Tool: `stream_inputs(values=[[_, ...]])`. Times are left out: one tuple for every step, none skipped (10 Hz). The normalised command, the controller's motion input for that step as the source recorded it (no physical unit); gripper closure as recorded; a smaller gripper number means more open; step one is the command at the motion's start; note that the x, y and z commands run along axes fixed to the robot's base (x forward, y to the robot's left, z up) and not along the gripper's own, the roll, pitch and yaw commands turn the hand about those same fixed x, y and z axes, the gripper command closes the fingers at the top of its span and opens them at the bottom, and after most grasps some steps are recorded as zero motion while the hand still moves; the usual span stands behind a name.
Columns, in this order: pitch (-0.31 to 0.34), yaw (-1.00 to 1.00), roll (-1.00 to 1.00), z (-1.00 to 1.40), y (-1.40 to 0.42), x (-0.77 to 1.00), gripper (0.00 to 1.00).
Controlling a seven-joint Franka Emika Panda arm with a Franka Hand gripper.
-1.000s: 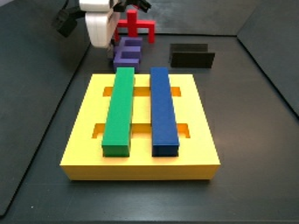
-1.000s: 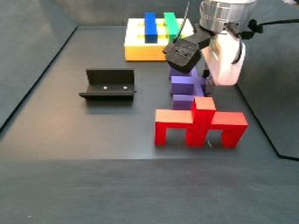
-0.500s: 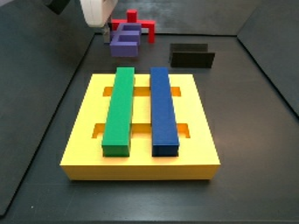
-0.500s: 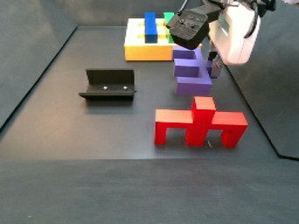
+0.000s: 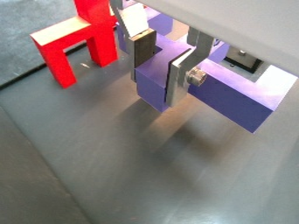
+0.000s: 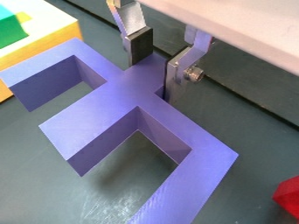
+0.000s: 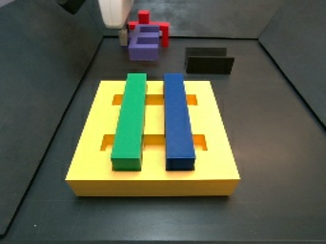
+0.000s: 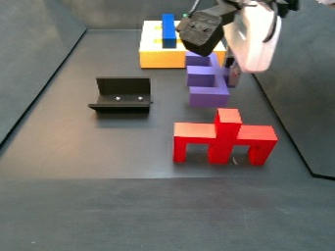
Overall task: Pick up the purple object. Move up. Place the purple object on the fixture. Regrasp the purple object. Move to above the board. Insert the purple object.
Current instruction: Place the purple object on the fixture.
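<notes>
Wrist views: gripper pinching purple object by stem, lifted off floor. Pickup done; fixture placement, regrasp, board insertion remain.

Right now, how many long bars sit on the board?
2: the green bar and the blue bar, side by side on the board. The gripper is beyond it, shut on the purple object.

purple object: clamped on its stem by gripper, off the floor
fixture: empty
board: green, blue bars
</notes>
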Motion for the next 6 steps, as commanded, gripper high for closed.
stream_inputs(values=[[0.340,0.44,-0.21,0.00,-0.26,0.67,1.00],[0.340,0.44,-0.21,0.00,-0.26,0.67,1.00],[0.383,0.41,-0.19,0.00,-0.23,0.69,1.00],[0.457,0.36,-0.14,0.00,-0.17,0.71,1.00],[0.471,0.36,-0.15,0.00,-0.17,0.71,1.00],[0.469,0.41,-0.19,0.00,-0.20,0.64,1.00]])
